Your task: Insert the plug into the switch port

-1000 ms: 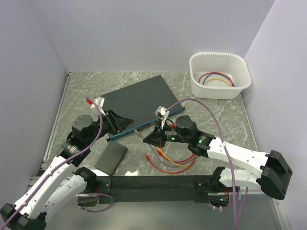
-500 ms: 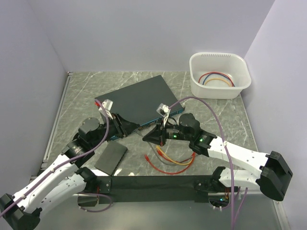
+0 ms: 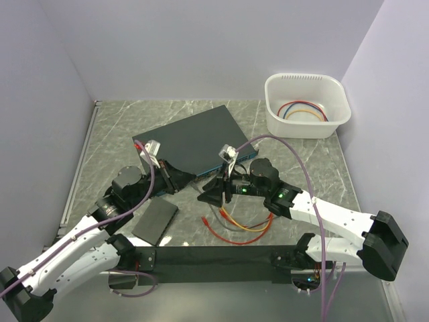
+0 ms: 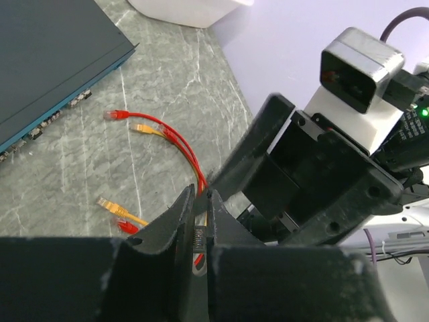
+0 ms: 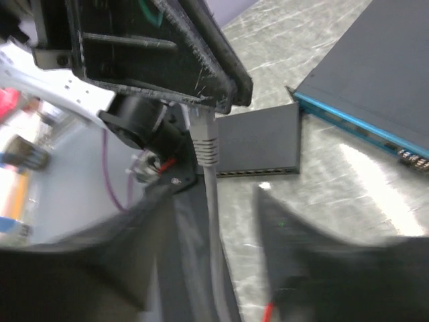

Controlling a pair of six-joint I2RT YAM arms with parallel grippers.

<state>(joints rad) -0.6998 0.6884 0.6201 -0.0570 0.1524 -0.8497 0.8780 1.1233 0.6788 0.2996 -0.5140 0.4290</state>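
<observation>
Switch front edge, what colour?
Teal-blue; the rest of the switch is dark grey. Clearest in the right wrist view.

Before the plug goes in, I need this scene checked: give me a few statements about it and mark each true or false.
1. The left gripper is shut on the grey cable. True.
2. The plug already sits in the switch. False: the left gripper holds it clear of the switch.
3. The white tub is empty. False: coloured cables lie in it.
4. Red and orange cables lie loose on the table. True.
5. The right gripper clamps the grey cable. False: its jaws stand apart.
</observation>
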